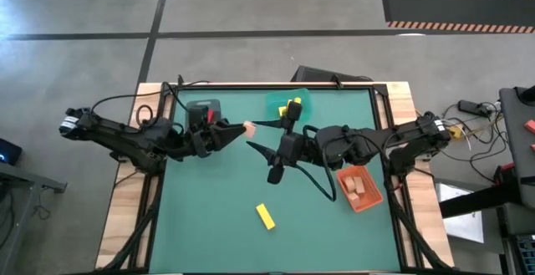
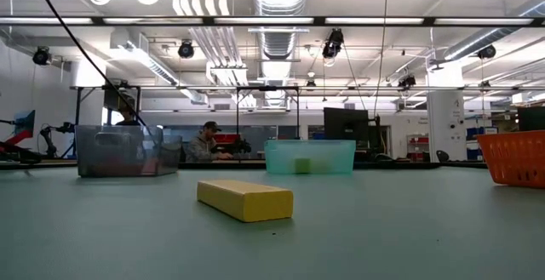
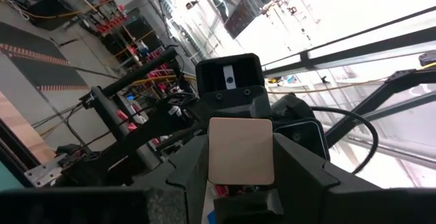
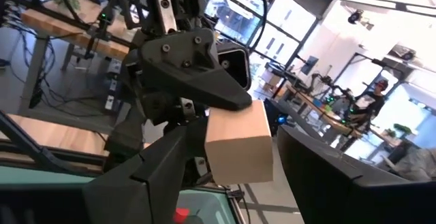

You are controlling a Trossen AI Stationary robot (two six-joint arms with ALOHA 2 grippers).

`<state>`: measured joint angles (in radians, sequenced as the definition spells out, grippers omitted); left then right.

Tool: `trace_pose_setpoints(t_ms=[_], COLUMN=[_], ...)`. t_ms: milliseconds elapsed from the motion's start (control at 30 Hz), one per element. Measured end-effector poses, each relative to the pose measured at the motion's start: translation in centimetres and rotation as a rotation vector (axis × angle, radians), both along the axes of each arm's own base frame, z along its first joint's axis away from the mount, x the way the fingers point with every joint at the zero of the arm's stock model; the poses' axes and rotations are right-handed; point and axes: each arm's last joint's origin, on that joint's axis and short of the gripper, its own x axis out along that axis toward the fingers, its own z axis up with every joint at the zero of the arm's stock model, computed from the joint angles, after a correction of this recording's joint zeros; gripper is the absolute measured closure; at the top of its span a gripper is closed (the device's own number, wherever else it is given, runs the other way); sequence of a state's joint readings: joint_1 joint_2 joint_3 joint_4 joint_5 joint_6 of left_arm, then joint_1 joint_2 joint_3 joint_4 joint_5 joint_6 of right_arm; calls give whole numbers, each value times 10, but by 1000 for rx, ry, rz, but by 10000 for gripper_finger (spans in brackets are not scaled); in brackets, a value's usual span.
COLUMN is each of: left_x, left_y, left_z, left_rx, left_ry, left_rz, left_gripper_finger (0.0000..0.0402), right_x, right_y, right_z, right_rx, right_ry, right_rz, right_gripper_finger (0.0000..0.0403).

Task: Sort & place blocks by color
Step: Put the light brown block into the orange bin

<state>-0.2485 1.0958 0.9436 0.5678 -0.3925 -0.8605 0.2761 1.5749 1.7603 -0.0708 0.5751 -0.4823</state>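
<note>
One yellow block (image 2: 245, 199) nearest, low view

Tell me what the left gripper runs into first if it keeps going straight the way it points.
Most likely the right gripper. The left gripper holds a tan block out toward it, between its open fingers. Depth is hard to judge.

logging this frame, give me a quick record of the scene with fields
left gripper: shut on a tan block, held above the mat
right gripper: fingers either side of the same block, apart from it
grey bin: far left of mat
teal bin: far centre, a yellow block inside
orange bin: right, holds tan blocks
loose yellow block: flat on the mat, near side
</note>
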Motion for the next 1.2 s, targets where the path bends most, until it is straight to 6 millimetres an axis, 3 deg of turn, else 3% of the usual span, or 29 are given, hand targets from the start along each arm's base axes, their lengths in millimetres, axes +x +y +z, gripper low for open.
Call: trace_pose_setpoints(t_ms=[267, 633, 867, 1200], left_x=[0, 0, 0, 1], left_y=[-1, -1, -1, -1], left_z=[0, 0, 0, -2], left_rx=[7, 6, 3, 44], left_ry=[-2, -2, -2, 16], left_rz=[-18, -19, -20, -6], left_gripper_finger=[279, 279, 277, 227], right_x=[0, 0, 1, 1], right_y=[0, -1, -1, -2], right_z=[0, 0, -1, -1], right_rx=[-1, -24, -33, 7], right_ry=[1, 10, 14, 5], right_rz=[6, 2, 1, -5], right_gripper_finger=[200, 265, 274, 276])
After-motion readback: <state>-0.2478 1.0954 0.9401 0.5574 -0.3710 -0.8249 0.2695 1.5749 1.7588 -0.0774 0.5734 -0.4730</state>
